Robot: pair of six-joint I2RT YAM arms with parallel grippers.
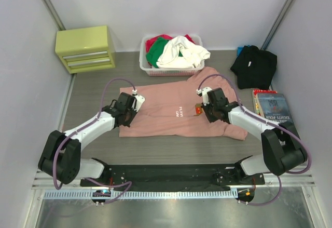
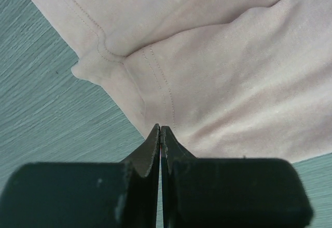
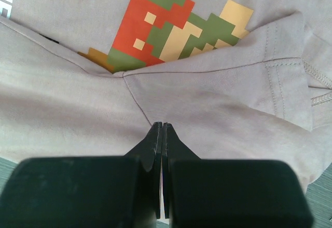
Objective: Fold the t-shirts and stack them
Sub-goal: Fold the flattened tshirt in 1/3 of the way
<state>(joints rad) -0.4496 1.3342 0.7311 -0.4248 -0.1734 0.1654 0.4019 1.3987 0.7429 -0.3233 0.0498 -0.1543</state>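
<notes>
While both pairs of jaws are pressed fully together with no cloth seen between them, the left gripper (image 2: 161, 129) points at a hemmed edge of the salmon-pink t-shirt (image 1: 171, 116), and the right gripper (image 3: 162, 125) hangs over a fold just below its pixel print (image 3: 176, 23). That shirt lies spread across the middle of the table (image 1: 93, 90). From it, the black t-shirt (image 1: 254, 66) lies bunched at 2 o'clock, a basket (image 1: 148, 68) of clothes at 12, and a drawer box (image 1: 85, 49) at 10.
</notes>
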